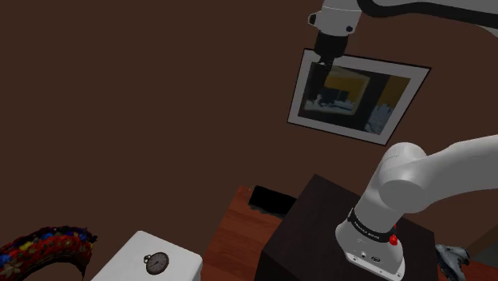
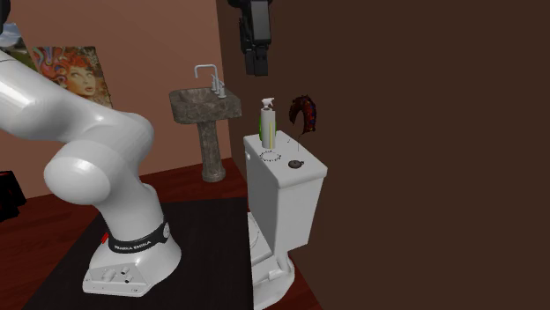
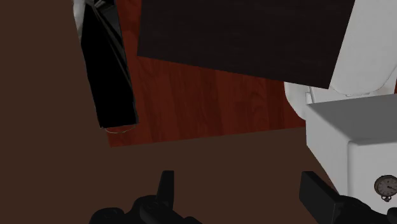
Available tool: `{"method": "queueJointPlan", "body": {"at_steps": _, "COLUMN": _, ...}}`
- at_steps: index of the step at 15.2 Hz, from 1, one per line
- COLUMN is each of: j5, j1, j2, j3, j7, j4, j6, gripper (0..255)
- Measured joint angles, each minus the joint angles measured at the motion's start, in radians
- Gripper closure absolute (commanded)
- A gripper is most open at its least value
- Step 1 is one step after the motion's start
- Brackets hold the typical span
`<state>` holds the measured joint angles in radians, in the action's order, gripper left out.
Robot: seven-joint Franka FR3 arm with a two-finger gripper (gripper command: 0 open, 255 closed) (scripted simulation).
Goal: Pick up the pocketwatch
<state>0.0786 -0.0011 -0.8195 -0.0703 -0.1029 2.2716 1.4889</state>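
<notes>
On the white toilet tank lid (image 2: 280, 172) lay the pocketwatch (image 2: 295, 163), near a spray bottle (image 2: 267, 123). High above hung the jaws, spread apart and empty; the pocketwatch sat well below them, off to one side, outside their gap.

I saw the small round pocketwatch (image 1: 157, 260) (image 2: 295, 164) (image 3: 384, 186), dark-rimmed with a pale dial, lying flat and face up. It rested on the white toilet tank lid (image 1: 185, 257) (image 2: 310, 170), just in from one edge.
</notes>
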Motion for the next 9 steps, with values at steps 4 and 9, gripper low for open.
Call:
{"method": "queueJointPlan", "body": {"at_steps": 4, "j5": -0.021, "j1": 0.01, "j2": 0.013, "j3": -0.023, "j7": 0.027, "j4": 0.046, "j6": 0.055, "gripper": 0}}
{"method": "queueJointPlan", "body": {"at_steps": 9, "j5": -0.075, "j1": 0.037, "j2": 0.072, "j3": -0.09, "j7": 0.1, "j4": 0.116, "j6": 0.177, "gripper": 0}}
